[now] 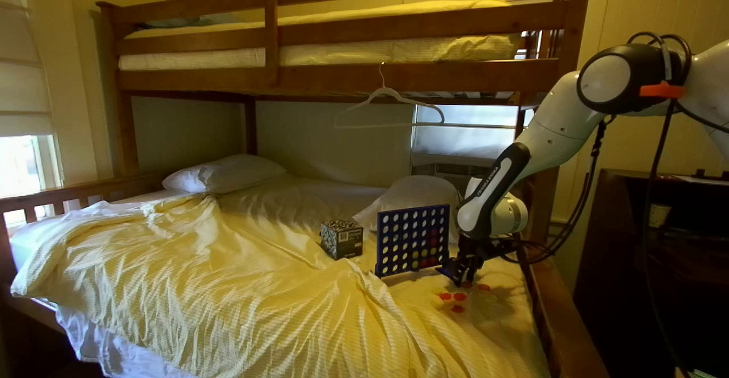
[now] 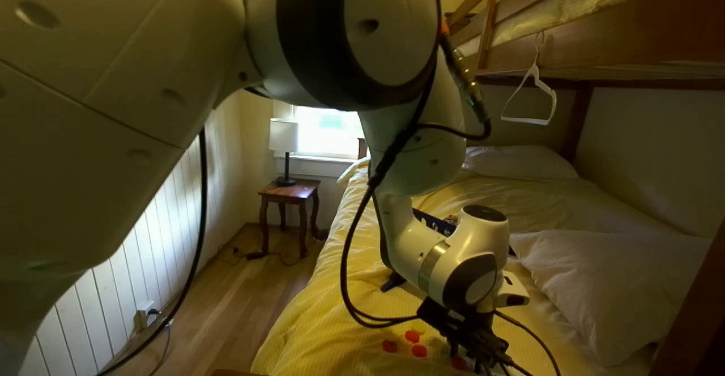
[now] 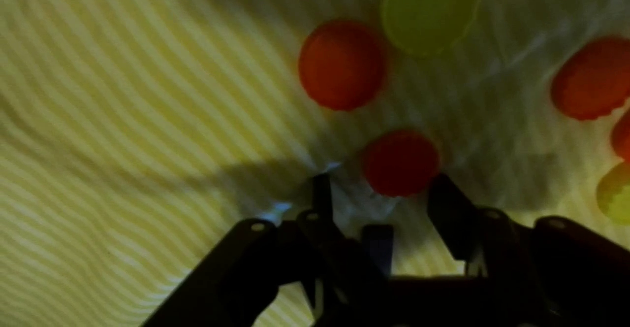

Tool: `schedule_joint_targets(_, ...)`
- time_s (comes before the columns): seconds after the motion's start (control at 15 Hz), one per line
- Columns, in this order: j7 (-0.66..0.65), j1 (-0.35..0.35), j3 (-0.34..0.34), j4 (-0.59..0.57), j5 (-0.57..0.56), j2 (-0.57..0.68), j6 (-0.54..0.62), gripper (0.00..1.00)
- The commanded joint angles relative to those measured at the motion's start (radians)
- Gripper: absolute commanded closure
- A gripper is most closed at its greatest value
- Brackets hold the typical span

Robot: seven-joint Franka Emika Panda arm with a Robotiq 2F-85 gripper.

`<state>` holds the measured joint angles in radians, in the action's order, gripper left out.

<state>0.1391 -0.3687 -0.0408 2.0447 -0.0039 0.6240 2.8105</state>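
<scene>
My gripper (image 3: 379,184) is open and points down just over the bed. A red disc (image 3: 402,162) lies on the yellow striped sheet by the fingertips, close to the right finger; I cannot tell if they touch. Another red disc (image 3: 342,65), a yellow-green disc (image 3: 429,12) and a red disc (image 3: 593,78) lie beyond. Red discs show in both exterior views (image 1: 459,296) (image 2: 419,350). In an exterior view the gripper (image 1: 466,276) is beside the upright blue grid board (image 1: 413,241), which holds some red and yellow discs. The board is mostly hidden by the arm in an exterior view (image 2: 433,223).
A patterned box (image 1: 342,239) sits by the board. A pillow (image 1: 418,193) lies behind it. The wooden bed rail (image 1: 561,315) runs beside the arm. The upper bunk (image 1: 342,79) with a white hanger (image 1: 387,92) is overhead. A table with a lamp (image 2: 283,135) stands near a window.
</scene>
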Motion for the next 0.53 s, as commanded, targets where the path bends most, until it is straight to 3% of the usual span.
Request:
schedule_joint_targets(0.0,-0.001,0.034,-0.030,0.011,0.010,-0.024,-0.024,0.47)
schedule_joint_targets(0.2,0.003,0.039,-0.031,0.015,0.013,-0.028,-0.022,0.42)
schedule_joint_targets(0.47,0.002,0.044,-0.030,0.025,0.013,-0.035,-0.017,0.43)
